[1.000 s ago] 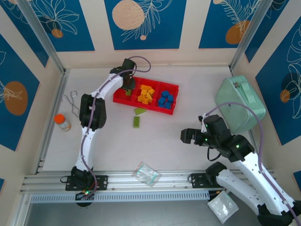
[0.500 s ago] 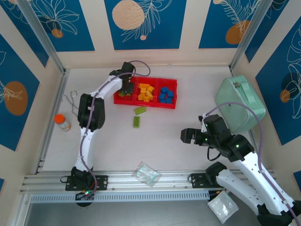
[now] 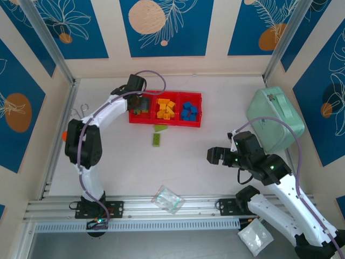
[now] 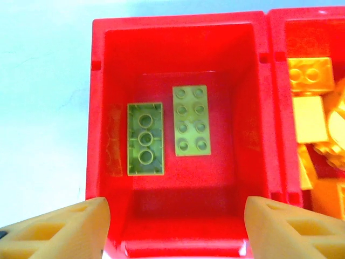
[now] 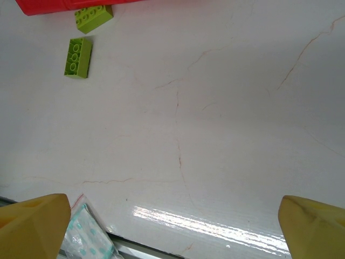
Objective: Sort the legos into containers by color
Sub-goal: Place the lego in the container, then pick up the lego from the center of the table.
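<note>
The left end effector (image 4: 175,213) hangs spread open over the left compartment of the red tray (image 4: 178,24). Two lime green legos (image 4: 145,138) lie flat there, side by side, just beyond its fingertips. The middle compartment holds orange legos (image 3: 166,108), the right one blue legos (image 3: 190,111). Two loose green legos (image 5: 77,57) lie on the surface by the tray, well apart from the right end effector (image 5: 172,216), which is open and empty.
</note>
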